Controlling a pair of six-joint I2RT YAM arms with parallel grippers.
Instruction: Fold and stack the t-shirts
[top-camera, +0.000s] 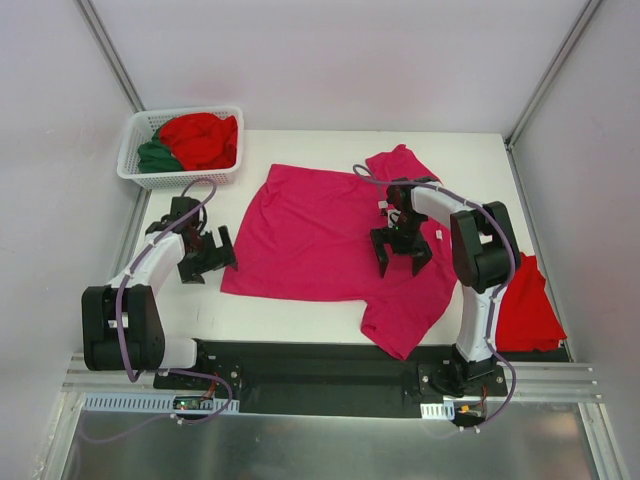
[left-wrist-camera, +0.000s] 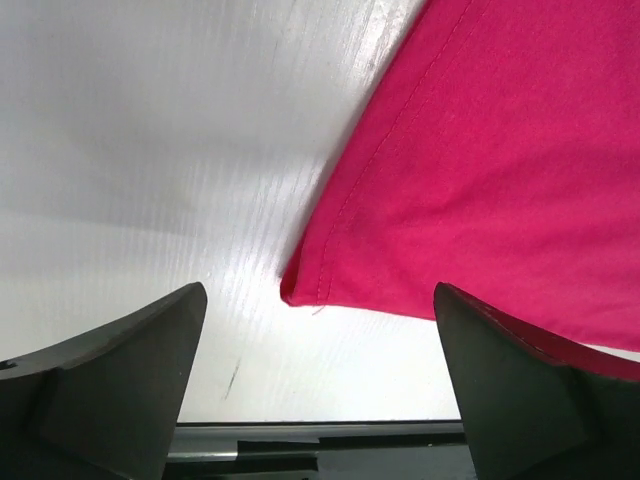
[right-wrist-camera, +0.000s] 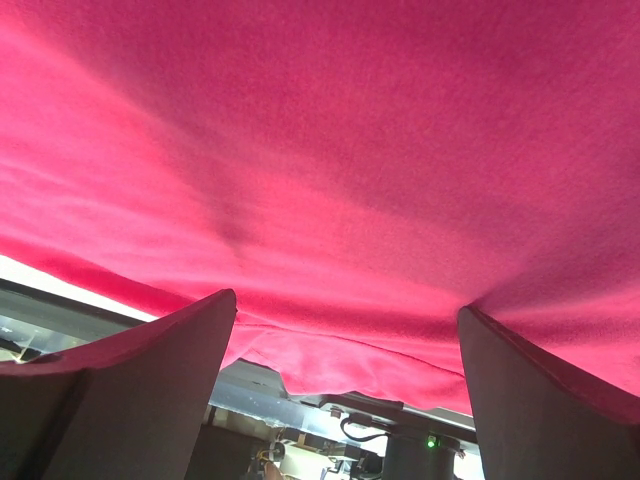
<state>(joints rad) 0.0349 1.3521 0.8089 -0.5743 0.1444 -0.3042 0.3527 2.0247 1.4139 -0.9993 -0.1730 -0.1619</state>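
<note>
Lying spread, pink shirt (top-camera: 310, 230); left gripper (top-camera: 208, 258) gapes wide beside its corner; right gripper (top-camera: 400, 260), equally wide, apparently hovers just above it.

Matt cloth t-shirt (top-camera: 310, 230), glossy white table (top-camera: 290, 318)

1. The spread t-shirt (top-camera: 310, 230) is plain magenta-pink.
2. The basket (top-camera: 135, 172) is white lattice plastic.
3. Inside it, the red t-shirt (top-camera: 205, 140) is bright and plain, and the green t-shirt (top-camera: 156, 157) is dark.
4. The far-right t-shirt (top-camera: 530, 312) is bright red.
5. The table (top-camera: 285, 320) is white.
</note>
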